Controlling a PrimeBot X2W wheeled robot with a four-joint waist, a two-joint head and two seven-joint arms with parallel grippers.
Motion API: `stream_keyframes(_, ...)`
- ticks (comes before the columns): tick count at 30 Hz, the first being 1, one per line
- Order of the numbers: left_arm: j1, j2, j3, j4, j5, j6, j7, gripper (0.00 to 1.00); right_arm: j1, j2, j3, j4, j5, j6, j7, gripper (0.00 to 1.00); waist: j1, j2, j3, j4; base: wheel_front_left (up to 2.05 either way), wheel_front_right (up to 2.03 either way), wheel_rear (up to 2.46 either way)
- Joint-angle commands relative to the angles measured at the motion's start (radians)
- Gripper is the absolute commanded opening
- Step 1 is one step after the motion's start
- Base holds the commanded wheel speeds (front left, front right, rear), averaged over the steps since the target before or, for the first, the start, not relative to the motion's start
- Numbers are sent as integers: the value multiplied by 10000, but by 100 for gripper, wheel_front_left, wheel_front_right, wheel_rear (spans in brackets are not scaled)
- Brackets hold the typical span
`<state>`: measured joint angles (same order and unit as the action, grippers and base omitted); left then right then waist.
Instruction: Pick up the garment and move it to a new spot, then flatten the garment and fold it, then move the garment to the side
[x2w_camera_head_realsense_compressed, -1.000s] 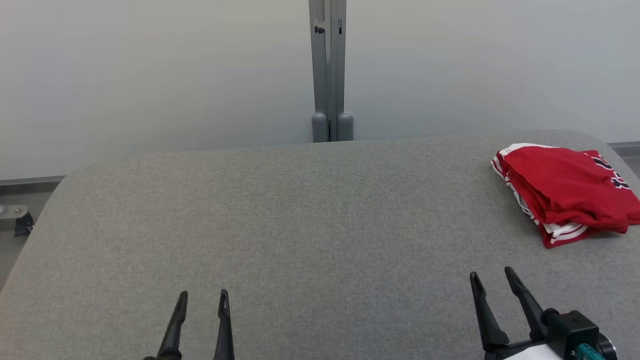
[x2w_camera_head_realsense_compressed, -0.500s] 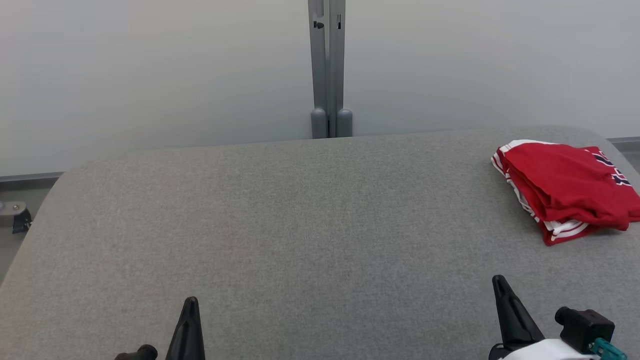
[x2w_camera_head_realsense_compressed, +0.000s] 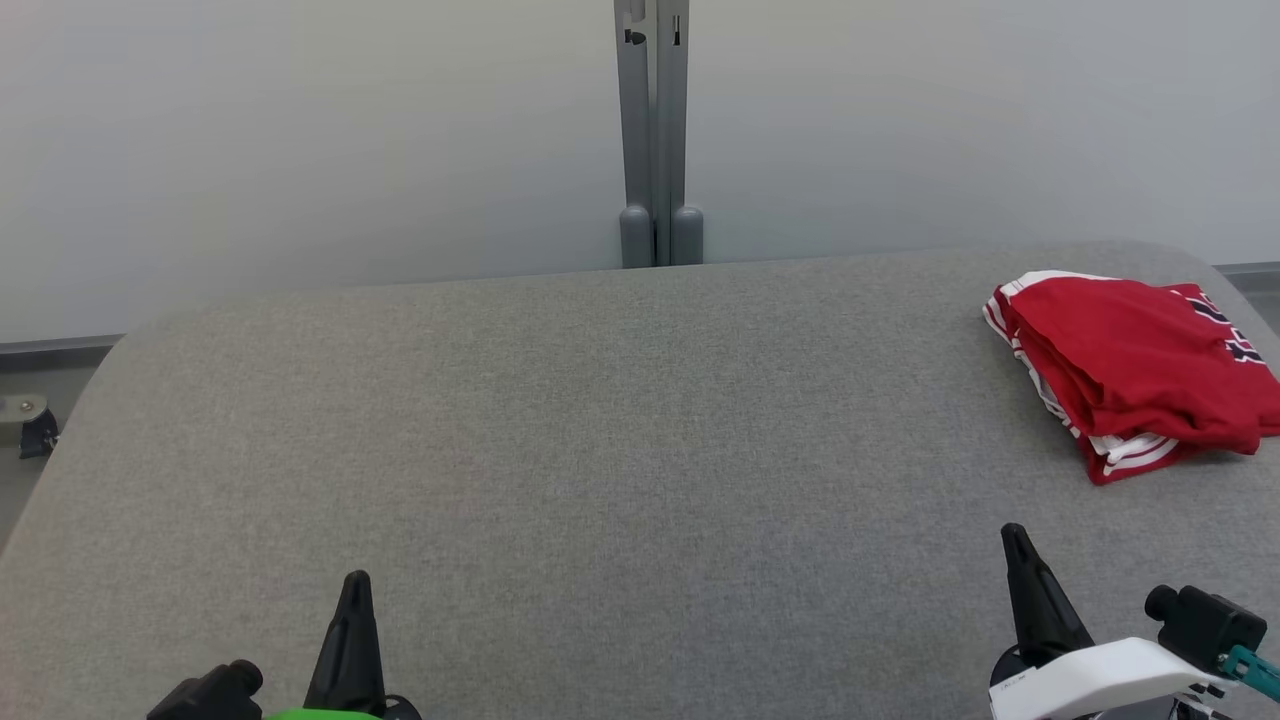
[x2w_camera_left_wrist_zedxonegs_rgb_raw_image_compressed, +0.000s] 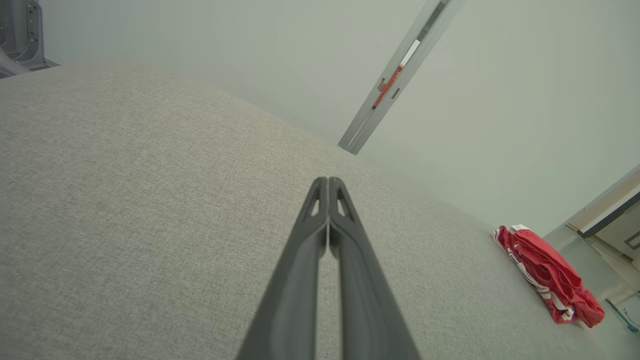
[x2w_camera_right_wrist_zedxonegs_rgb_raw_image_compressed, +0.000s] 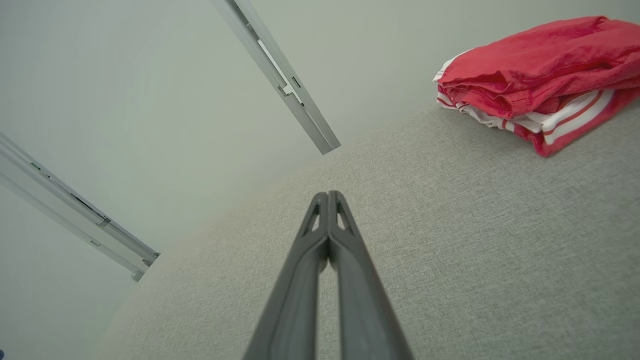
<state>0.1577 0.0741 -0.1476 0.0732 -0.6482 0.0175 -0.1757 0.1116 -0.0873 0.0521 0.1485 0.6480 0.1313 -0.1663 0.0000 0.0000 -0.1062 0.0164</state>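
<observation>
Far right on the table (x2w_camera_head_realsense_compressed: 600, 420), the garment (x2w_camera_head_realsense_compressed: 1130, 370) bears unreadable lettering (x2w_camera_head_realsense_compressed: 1243, 352); left pincer (x2w_camera_head_realsense_compressed: 354, 590) and right pincer (x2w_camera_head_realsense_compressed: 1018, 545) clenched.

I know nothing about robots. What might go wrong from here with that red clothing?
1. The red garment lies close to the right edge of the grey table; a careless nudge might push it off.
2. Its fold looks loose and uneven, so a pinch may lift only the top layer and undo it.
3. The right end effector and left end effector are both shut; reaching in shut would shove the cloth, not grip it.
</observation>
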Motion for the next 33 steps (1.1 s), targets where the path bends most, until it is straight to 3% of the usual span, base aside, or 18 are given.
stream_keyframes(1, -376, 76, 104, -58, -446, -87, 68, 0, -329, -80, -59, -65, 440, -1, 79, 0, 0, 0, 18, -3, 0, 0, 0)
stream_keyframes(33, -1412, 305, 727, 669, -4763, -669, 909, 0, -1183, -179, -369, 370, 4688, -1, 941, 0, 0, 0, 355, -55, 0, 0, 0)
